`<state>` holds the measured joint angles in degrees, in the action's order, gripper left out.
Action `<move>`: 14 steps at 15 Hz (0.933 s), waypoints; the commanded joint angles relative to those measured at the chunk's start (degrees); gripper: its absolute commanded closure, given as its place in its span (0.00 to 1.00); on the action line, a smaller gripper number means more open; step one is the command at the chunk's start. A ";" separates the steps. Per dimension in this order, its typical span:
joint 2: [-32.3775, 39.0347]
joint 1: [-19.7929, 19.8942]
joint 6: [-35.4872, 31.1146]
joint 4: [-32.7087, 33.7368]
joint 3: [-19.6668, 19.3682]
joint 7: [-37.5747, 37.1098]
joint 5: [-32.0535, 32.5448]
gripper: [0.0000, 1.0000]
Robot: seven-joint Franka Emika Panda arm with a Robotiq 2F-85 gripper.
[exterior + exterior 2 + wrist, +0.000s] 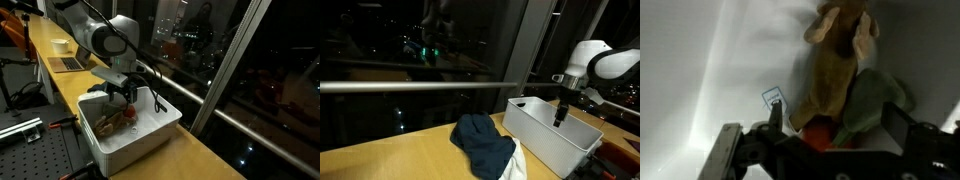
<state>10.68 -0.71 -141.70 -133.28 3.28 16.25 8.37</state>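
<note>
I'm looking at the wooden counter (205, 150) running along the window. A white bin (150, 135) is sitting on it, with a laptop (68, 64) and a cup (60, 45) resting farther back. In an exterior view, a dark blue cloth (485, 143) is lying just beside the bin, overlapping a white cloth (518, 166).

An office: laptop (68, 63) and mug (61, 45) on window-side wooden counter (200, 155).

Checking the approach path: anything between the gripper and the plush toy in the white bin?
Nothing visible. The gripper hangs open over the plush toy, which lies uncovered in the white bin. A green item and a red object lie right against it; the dark cloth lies outside the bin.
</note>
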 commanded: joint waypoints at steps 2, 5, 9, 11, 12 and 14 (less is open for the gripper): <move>0.04 -0.35 -4.54 -6.43 0.28 -1.62 -0.86 0.00; 1.28 -0.21 -7.42 -8.44 0.60 -1.35 -1.54 0.00; 4.99 0.63 -11.70 -8.15 1.22 0.18 -3.69 0.00; 7.68 1.03 -14.29 -7.31 1.60 0.68 -4.76 0.00; 9.17 1.11 -15.59 -6.87 1.67 0.53 -4.77 0.00; 11.30 1.55 -17.94 -6.56 2.04 0.54 -5.11 0.00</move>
<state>18.32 -0.62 -156.37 -141.32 3.64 15.41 5.20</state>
